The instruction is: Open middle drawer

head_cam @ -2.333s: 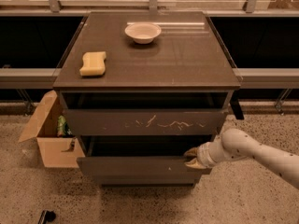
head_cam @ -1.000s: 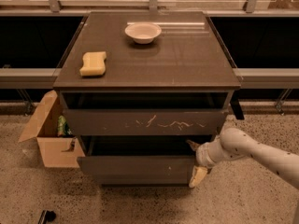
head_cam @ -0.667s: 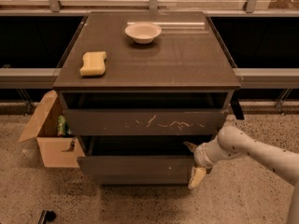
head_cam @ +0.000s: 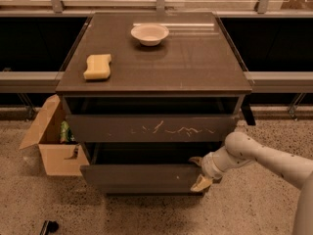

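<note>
The middle drawer (head_cam: 142,178) is a plain dark front with one tiny white speck, below the drawer front with white scratch marks (head_cam: 151,128). Both fronts stand out a little from the cabinet, with dark gaps above them. My gripper (head_cam: 198,172) is at the middle drawer's right end, on a white arm (head_cam: 254,155) coming from the right. Its fingers are spread apart: the upper fingertip (head_cam: 195,160) is at the drawer front's top edge and the lower one (head_cam: 200,183) is against the front's right end. It holds nothing.
A white bowl (head_cam: 149,34) and a yellow sponge (head_cam: 98,66) lie on the cabinet top (head_cam: 195,62). An open cardboard box (head_cam: 51,143) stands on the floor left of the cabinet. A small dark object (head_cam: 48,226) lies on the speckled floor at the bottom left.
The gripper's fingers, close together at the drawer's right end at first, have spread apart, the lower one dropping down. The drawer fronts and the arm have hardly moved.
</note>
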`<state>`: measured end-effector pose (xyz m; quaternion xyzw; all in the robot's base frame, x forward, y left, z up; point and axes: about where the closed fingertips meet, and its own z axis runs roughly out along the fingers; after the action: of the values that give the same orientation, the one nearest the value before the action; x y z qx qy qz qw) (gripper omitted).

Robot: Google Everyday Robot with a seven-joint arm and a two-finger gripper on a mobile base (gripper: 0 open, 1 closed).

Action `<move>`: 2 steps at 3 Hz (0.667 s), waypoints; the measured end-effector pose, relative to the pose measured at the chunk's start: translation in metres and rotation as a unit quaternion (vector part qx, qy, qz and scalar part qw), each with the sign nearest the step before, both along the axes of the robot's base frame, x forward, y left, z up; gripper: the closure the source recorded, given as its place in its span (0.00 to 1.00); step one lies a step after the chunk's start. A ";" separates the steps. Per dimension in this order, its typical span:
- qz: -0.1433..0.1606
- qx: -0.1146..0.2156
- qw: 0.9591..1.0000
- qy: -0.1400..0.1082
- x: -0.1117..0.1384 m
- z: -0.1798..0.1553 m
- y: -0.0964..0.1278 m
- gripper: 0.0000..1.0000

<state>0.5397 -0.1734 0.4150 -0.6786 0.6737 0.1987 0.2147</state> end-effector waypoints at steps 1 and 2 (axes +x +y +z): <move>0.007 -0.005 1.000 0.008 -0.015 0.008 -0.001 0.65; 0.013 -0.002 1.000 0.011 -0.027 0.018 0.003 0.88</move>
<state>0.5125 -0.1706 0.4329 -0.6859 0.6674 0.2073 0.2030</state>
